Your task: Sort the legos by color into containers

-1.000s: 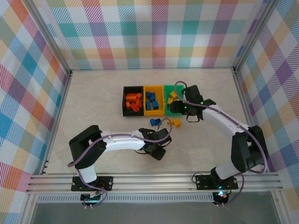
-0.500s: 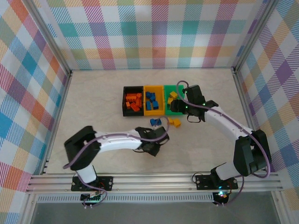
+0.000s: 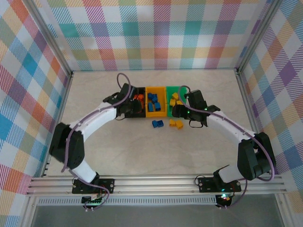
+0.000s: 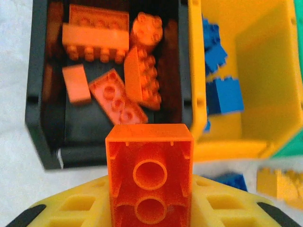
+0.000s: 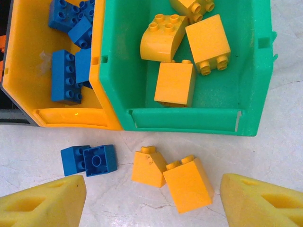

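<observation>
The sort looks nearly finished. The yellow bin [image 5: 71, 118] in the middle of the row holds blue bricks [image 5: 66, 75]. The black bin [image 4: 35, 94] joined to its left holds several orange bricks [image 4: 142, 80], and the green bin [image 5: 189, 120] joined to its right holds four yellow bricks [image 5: 175, 82]. No brick appears to sit in a bin of the wrong colour group. Five bricks seem to be left. One orange brick [image 4: 150, 175] is clamped, underside towards the wrist camera, between the fingers of the left gripper [image 3: 131, 108]. It hangs over the near wall of the black bin, just left of the yellow bin, so it seems about ready to be dropped in. The other four lie on the table [image 5: 284, 142] in front of the yellow and green bins. A touching blue pair [image 5: 90, 160] sits just off the yellow bin's near right corner, and two yellow bricks [image 5: 149, 165] [image 5: 188, 183], touching each other, sit a little further right. The right gripper [image 5: 152, 194] hovers over these loose bricks with its jaws wide and empty. The two yellow bricks lie between its fingers and the blue pair lies just beside its left finger.
</observation>
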`<action>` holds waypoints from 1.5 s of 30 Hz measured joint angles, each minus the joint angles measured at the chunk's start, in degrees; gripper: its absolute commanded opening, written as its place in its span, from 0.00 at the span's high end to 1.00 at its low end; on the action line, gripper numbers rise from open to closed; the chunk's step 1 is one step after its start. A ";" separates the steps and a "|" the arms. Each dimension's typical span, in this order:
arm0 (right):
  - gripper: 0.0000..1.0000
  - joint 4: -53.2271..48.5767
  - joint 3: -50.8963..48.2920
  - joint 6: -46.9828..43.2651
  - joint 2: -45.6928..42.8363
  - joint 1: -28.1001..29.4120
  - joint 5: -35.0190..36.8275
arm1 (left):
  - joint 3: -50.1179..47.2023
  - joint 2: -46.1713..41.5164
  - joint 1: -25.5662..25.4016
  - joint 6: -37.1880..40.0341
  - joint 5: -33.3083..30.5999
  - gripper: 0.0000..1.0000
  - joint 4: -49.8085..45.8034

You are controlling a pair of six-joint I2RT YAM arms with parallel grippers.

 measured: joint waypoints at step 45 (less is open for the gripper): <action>0.38 0.35 -6.10 -5.05 11.10 4.02 6.43 | -17.07 -20.31 -4.87 -8.61 8.81 0.00 2.84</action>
